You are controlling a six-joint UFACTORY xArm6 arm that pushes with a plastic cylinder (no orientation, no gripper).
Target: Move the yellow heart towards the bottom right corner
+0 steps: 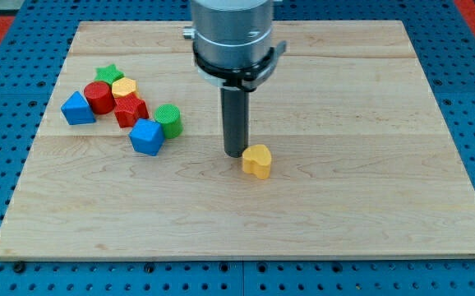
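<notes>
My tip [236, 154]: I am carrying no claw at all, only a straight dark rod, so there is nothing spread, pressed together or pinching; the rod's end is resting down at table height.

Yellow heart [257, 161]: it is sitting near the middle of the table [369, 189], slightly toward the view's bottom, well apart from every other block.

Tip to heart: my tip is standing just beside the heart, on its upper-left side as the view shows it; whether they are touching I cannot tell, the gap being too fine to read.

Direction that matters: the heart is lying to the view's right and slightly toward the bottom from my tip, and the bottom right corner is lying further along roughly that same line, so I am judging that I am already behind the block for the push.

Heart's axis: its lobes and point are too small to sort out, so I am not naming which way it is pointing.

Path: the wood between the heart and the bottom right corner is showing no blocks.

Cluster at the view's left: a green star [105, 75], a red cylinder [99, 97], a second yellow block [124, 87], a red block [130, 111], a blue block [77, 108], a blue cube [146, 136] and a green cylinder [168, 120] are crowding together, all well away from my tip.

Containers: none are showing.

Progress: I am judging most of the travel as not yet done.
</notes>
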